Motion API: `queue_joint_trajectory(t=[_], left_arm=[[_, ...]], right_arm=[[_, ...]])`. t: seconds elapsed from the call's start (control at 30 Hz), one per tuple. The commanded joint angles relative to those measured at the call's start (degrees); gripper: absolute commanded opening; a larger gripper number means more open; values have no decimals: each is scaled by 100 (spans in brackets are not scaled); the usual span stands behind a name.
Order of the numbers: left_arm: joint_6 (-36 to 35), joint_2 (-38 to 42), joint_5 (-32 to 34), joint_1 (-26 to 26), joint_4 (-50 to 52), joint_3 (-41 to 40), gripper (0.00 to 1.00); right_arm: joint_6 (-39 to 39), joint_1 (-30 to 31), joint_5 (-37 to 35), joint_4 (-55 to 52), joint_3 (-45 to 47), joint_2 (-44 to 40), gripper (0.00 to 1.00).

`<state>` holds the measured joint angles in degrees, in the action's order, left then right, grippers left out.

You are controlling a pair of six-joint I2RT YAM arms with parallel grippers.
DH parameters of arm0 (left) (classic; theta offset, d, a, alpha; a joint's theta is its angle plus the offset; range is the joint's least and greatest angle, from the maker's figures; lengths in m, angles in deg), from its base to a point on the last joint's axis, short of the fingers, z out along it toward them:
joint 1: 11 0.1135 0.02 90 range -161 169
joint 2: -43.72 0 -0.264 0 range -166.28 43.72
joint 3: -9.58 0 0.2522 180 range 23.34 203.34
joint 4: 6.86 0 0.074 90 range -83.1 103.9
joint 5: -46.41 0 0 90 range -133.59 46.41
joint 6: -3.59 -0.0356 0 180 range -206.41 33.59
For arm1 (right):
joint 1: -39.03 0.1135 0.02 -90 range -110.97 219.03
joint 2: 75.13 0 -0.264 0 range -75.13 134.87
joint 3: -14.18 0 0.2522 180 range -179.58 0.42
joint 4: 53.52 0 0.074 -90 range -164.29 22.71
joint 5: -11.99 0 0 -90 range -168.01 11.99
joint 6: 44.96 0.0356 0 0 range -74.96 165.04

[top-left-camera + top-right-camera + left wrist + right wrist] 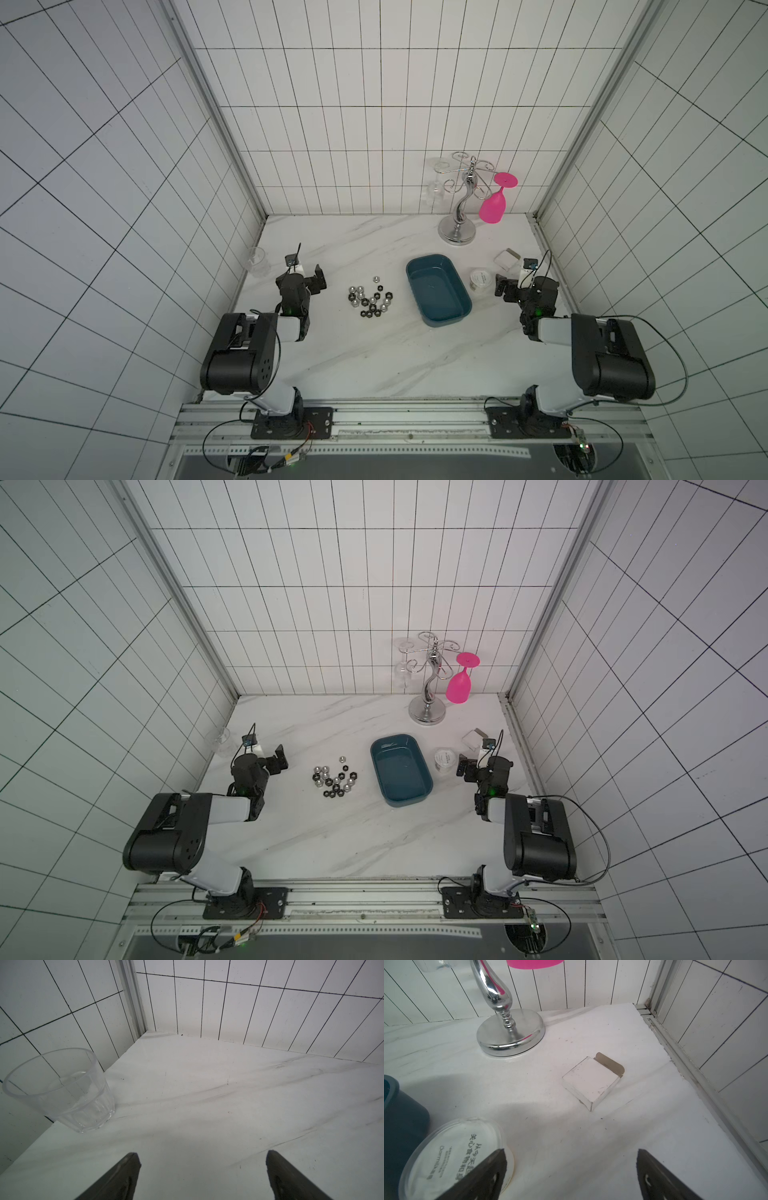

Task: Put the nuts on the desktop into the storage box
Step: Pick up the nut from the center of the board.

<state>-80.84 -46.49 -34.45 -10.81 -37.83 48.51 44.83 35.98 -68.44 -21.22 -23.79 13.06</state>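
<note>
Both spread wide, empty: left end effector (201, 1154), right end effector (570, 1151). Nuts (371, 301) clustered on tabletop (374, 365), mid-frame, left of storage box (428, 257).

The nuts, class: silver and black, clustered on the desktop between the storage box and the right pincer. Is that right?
One slip: the nuts, silver and black, cluster on the desktop between the storage box and the left pincer, not the right. Both top views show it.
</note>
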Motion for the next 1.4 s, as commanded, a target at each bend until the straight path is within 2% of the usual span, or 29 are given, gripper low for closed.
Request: queue_joint_trajectory(t=[0.0, 0.37, 0.43, 0.5, 0.53, 0.6, 0.73, 0.77, 0.83, 0.87, 0.93, 1.03, 1.17, 1.27, 1.37], left_arm=[[6, 55, -54, 38, 36, 68, 98], [48, 47, -126, 68, 87, 109, 98], [50, 66, -150, 88, 87, 78, 98], [75, 78, 16, 89, -49, 114, 98], [113, 173, 110, 93, 120, 208, 97], [92, 604, -38, 94, 1543, 709, 98], [190, 1352, -48, 53, 2232, 1099, 98], [279, 1515, -33, 54, 2293, 1201, 98], [533, 1768, 7, 53, 3208, 1714, 98], [614, 1843, -75, 49, 3805, 2048, 98], [687, 2006, -318, 24, 4762, 2611, 98], [732, 2318, -246, -182, 4964, 2807, 98], [999, 2634, -273, -427, 5584, 2992, 98], [1595, 2816, -499, -454, 6077, 2910, 99], [1723, 3075, -843, -555, 6474, 2694, 99]], right_arm=[[-1, -37, -25, 113, -14, 4, 99], [20, -62, 11, 111, -23, 6, 99], [101, -63, -211, 125, -41, -9, 99], [467, -98, -898, -829, -348, -399, 99], [541, -146, -947, -1182, -500, -550, 99], [465, -160, -853, -1748, -731, -890, 99], [553, 132, -1705, -2843, -1427, -1570, 99], [671, 210, -1856, -3643, -1942, -1634, 99], [899, 334, -1817, -5357, -3185, -1422, 99], [893, 473, -1709, -6141, -3818, -1257, 99], [615, 1012, -1735, -6853, -4521, -1185, 99], [268, 2138, -2151, -7403, -5117, -1299, 99], [566, 3286, -1989, -8748, -6146, -812, 99], [686, 4146, -2038, -9145, -6362, -462, 99], [855, 4784, -1900, -9125, -6309, -212, 99]])
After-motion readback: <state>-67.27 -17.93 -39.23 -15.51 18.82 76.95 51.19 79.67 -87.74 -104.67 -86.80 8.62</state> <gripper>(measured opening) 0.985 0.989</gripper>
